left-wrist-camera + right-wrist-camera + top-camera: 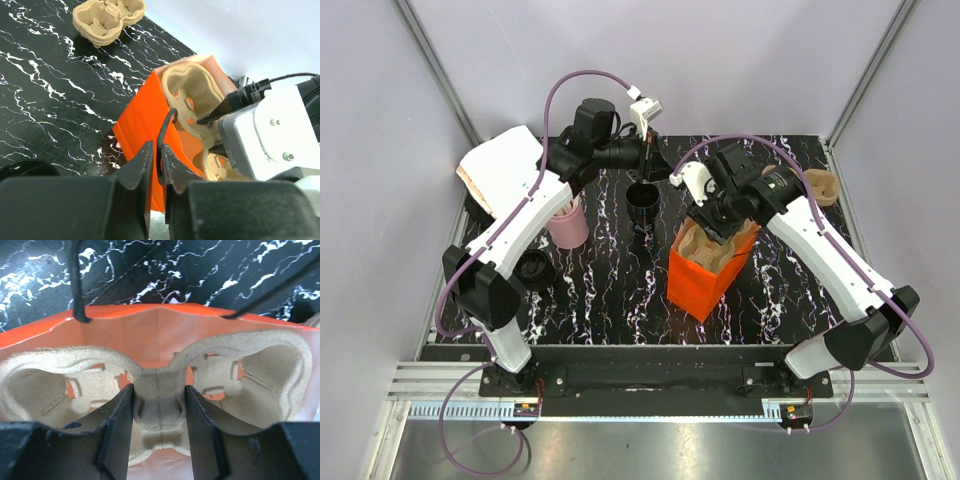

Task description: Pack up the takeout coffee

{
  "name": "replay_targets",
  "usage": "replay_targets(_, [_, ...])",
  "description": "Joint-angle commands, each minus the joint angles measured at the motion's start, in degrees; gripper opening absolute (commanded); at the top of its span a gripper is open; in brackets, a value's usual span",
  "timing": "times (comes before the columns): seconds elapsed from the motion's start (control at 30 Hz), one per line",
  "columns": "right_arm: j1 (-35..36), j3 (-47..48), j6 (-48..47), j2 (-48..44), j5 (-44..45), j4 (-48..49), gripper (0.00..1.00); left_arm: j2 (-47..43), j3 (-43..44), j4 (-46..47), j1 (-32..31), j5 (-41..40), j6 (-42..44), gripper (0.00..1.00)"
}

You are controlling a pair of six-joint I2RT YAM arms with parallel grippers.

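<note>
The left gripper (159, 147) has its black fingers almost together, pinching the thin cord handle (167, 119) of the smooth orange bag (695, 285). The takeout coffee (642, 205), a small tapered black cup, stands upright on the marbled table (590, 300) just left of the bag. In the bag's mouth, the right gripper (159, 390) clamps the central ridge of a rough moulded-pulp carrier (265, 360).

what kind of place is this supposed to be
Probably a robot test cell, not a real café: plain grey panel walls box in a black marble-patterned table, where an orange paper bag and tan moulded-pulp cup carrier are staged.
</note>
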Motion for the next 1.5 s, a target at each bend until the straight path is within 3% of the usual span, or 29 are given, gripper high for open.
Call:
replay_targets(0.0, [0.77,-0.45,1.97,-2.31,-3.04,1.27,0.48,-0.71,-0.63,2.95,0.2,-1.02,-0.46,0.11])
replay_targets(0.47, [0.68,-2.56,3.47,-1.34,1.79,1.36,0.48,-1.5,-1.24,2.95,0.2,-2.6,-0.55,0.01])
replay_targets(1.47, [0.68,-7.48,4.52,0.86,0.56,1.97,0.49,-0.45,-1.16,3.04,0.12,-3.56,-1.34,0.0])
